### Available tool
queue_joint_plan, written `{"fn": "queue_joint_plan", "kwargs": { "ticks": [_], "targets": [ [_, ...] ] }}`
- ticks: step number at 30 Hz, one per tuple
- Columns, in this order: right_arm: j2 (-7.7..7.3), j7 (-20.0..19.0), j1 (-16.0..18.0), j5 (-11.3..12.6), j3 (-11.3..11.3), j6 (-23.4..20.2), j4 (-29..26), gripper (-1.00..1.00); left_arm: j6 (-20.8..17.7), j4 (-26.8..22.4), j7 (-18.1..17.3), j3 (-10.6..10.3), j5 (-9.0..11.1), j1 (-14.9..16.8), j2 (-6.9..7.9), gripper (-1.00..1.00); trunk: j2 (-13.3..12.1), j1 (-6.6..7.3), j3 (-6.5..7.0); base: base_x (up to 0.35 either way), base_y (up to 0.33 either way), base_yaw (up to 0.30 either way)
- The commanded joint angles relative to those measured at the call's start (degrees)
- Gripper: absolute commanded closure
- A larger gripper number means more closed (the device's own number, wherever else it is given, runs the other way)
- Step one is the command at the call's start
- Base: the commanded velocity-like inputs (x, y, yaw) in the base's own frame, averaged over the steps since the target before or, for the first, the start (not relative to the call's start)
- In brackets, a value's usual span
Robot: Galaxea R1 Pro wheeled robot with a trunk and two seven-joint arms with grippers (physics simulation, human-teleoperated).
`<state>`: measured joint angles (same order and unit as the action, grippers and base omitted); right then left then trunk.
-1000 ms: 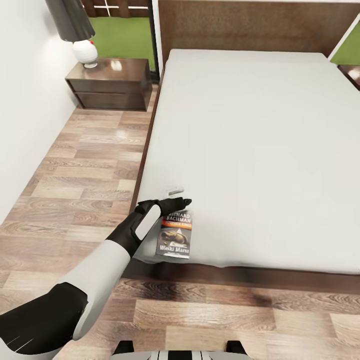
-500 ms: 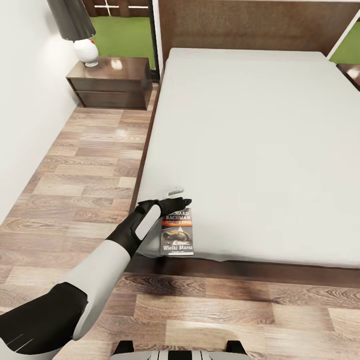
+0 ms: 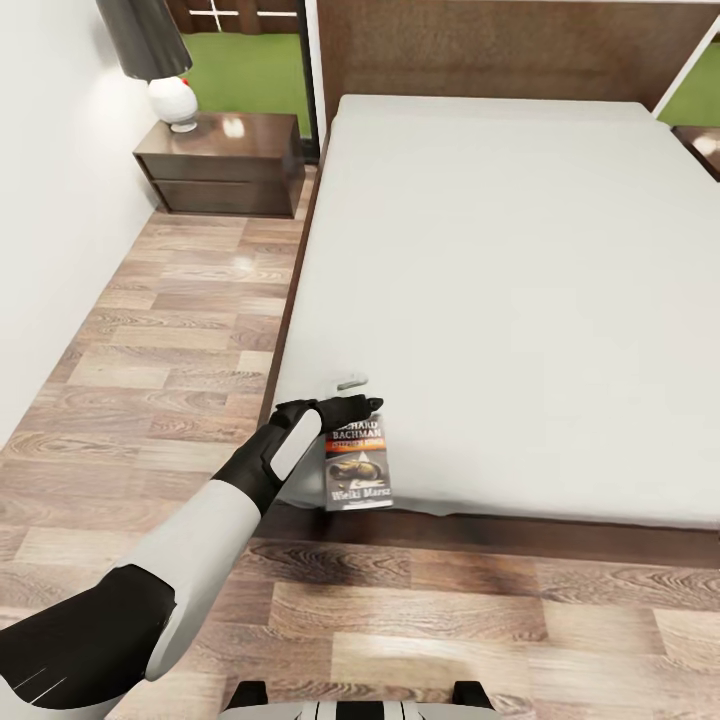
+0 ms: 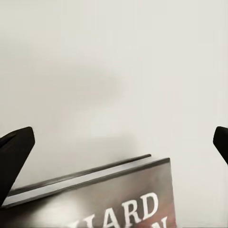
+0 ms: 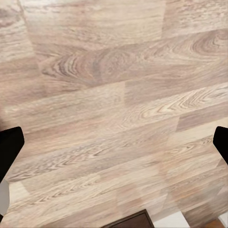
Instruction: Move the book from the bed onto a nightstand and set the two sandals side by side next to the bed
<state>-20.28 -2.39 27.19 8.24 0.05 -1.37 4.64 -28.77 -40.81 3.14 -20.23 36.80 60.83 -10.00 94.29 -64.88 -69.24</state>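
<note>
Book (image 3: 357,468) lies flat, cover up, at the near left corner of the bed (image 3: 520,300), on the grey mattress right by the foot edge. Its near end looks like it reaches or slightly overhangs the mattress edge, though that's hard to confirm from the head view.

Left gripper (image 3: 345,407) sits at the book's far (title) end, low over the mattress. In the left wrist view the two fingertips (image 4: 14,152) stand wide apart with the book's top edge (image 4: 118,190) between them and nothing pinched, so the jaws are spread. Right gripper (image 5: 114,147) points down at bare wood floor (image 5: 114,71), its tips also wide apart, holding nothing.

Handling, my read:
- Fairly thick hardback: stiff covers, won't flop if held by one corner.
- Glossy cover is probably slick, so pad grip on the faces may slip.
- It lies flush on a soft mattress with no gap underneath; pressing a finger down into the mattress could get it under the edge.
- Best hold: pinch across the thickness at the spine side or the short top edge, near mid-width, so it hangs without twisting.
- Alternative: slide it further off the foot edge and pinch the overhang.

Target is the nightstand (image 3: 222,165) by the headboard, left of the bed, with a lamp (image 3: 172,95) on its left part; the rest of its top looks free.
</note>
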Motion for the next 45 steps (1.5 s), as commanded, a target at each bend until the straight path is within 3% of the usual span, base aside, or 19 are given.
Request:
{"fn": "queue_joint_plan", "kwargs": {
  "ticks": [1, 11, 45],
  "targets": [
    [-0.02, -0.25, 0.06, 0.55, 0.04, -0.04, 0.1, -1.0, -0.41, 0.03, 0.55, -0.07, 0.55, -0.01, 0.0, -1.0, 0.01, 0.0, -0.04, -0.044, 0.0, 0.0],
    [-0.02, -0.25, 0.06, 0.55, 0.04, -0.04, 0.11, -1.0, -0.41, 0.03, 0.55, -0.07, 0.55, -0.01, 0.0, -1.0, 0.01, 0.0, -0.04, -0.009, 0.0, 0.0],
    [-0.01, -0.26, 0.06, 0.55, 0.04, -0.04, 0.05, -1.0, -0.5, -0.08, 0.5, -0.07, 0.54, -0.01, 0.0, -1.0, -13.62, 7.47, 6.07, 0.0, 0.0, 0.0]
  ]
}}
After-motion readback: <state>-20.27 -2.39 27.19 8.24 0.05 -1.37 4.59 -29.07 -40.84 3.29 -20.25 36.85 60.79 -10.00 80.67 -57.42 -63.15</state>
